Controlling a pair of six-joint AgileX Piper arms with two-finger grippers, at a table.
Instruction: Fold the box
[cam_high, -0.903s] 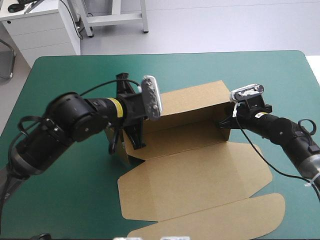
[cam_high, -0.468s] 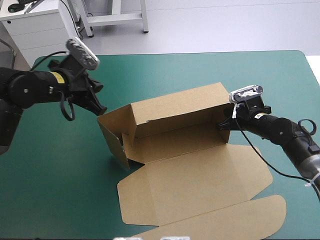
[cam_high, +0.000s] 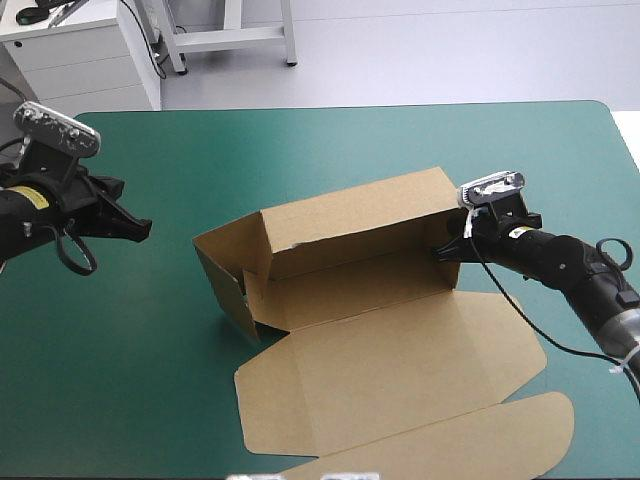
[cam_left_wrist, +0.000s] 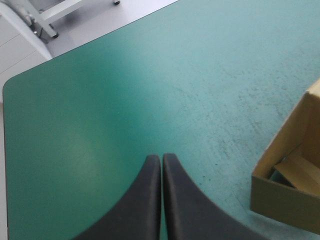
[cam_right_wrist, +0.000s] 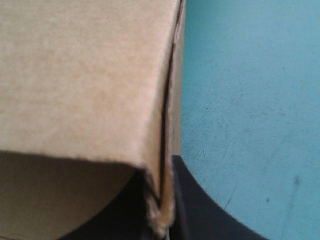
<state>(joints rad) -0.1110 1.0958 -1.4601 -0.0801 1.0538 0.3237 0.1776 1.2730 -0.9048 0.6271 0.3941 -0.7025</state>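
The box (cam_high: 350, 290), walls half raised, is being held at the middle of the counter (cam_high: 150, 350), its right end wall pinched by the right gripper (cam_high: 447, 250). The left gripper (cam_high: 143, 228) is being carried closed and empty. A firm pinch is being advised for tucking.

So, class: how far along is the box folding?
Done: on the box, the back wall and left end wall stand raised. In hand: the right end effector is shut on the box's right end; the left end effector hovers shut, off the box. Left: the lid panel lies flat.
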